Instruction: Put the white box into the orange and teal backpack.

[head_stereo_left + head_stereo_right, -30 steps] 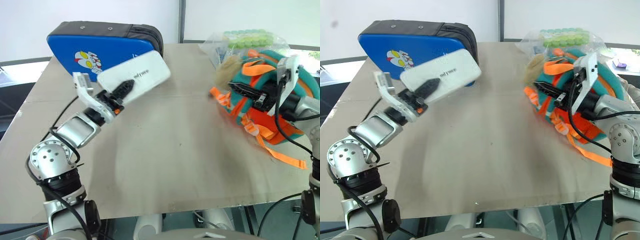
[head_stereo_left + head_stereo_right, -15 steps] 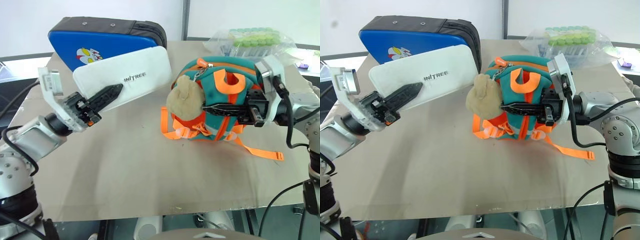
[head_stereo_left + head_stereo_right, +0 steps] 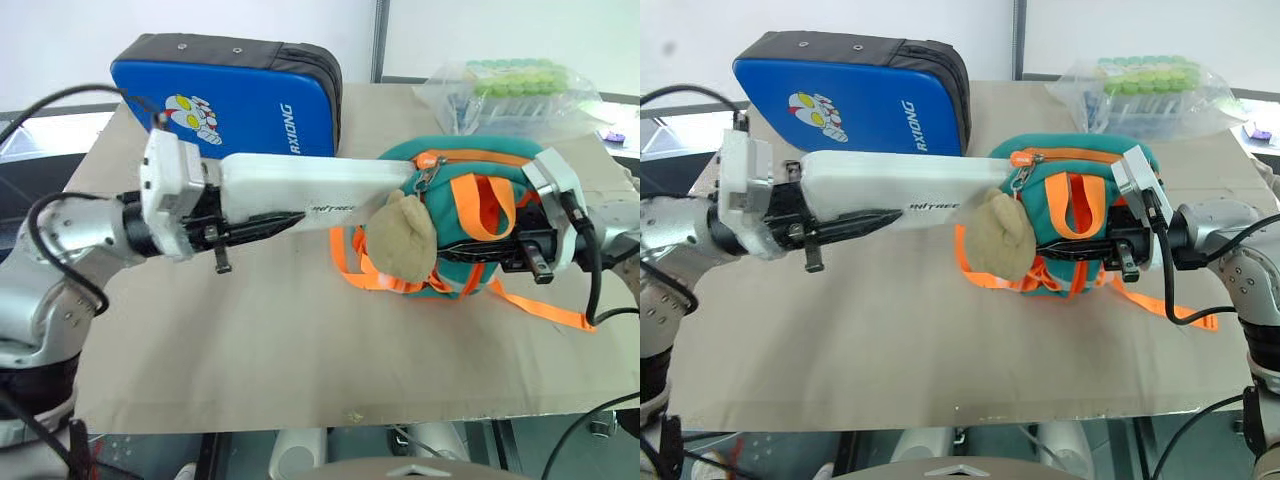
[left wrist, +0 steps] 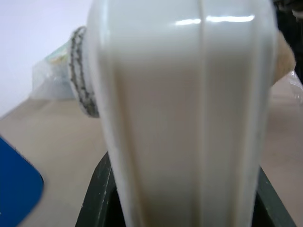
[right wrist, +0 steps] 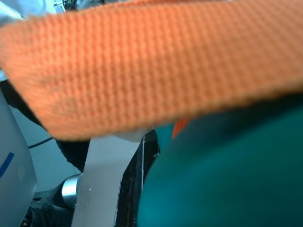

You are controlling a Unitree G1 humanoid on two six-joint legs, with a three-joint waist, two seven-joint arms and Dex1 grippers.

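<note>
My left gripper point(image 3: 283, 207) is shut on the white box point(image 3: 310, 185) and holds it level and edge-on above the table. The box's far end touches the top of the orange and teal backpack point(image 3: 470, 165), beside the zipper and the tan plush toy point(image 3: 400, 240). In the left wrist view the white box point(image 4: 184, 118) rises between the dark fingers point(image 4: 94, 198). My right gripper point(image 3: 455, 248) comes in from the right, shut on the backpack's front under the orange handle. The right wrist view shows an orange strap point(image 5: 142, 66) and teal fabric point(image 5: 227, 175) up close.
A large blue padded case point(image 3: 240, 100) with a cartoon figure stands at the back left of the table point(image 3: 250, 340). A clear bag of green-capped tubes point(image 3: 510, 85) lies at the back right. Orange straps point(image 3: 545, 310) trail to the right of the backpack.
My left gripper has rolled the box from face-up to edge-on and swung its far end to the backpack's top. The right gripper has stood the backpack upright and moved it left toward the middle of the table.
</note>
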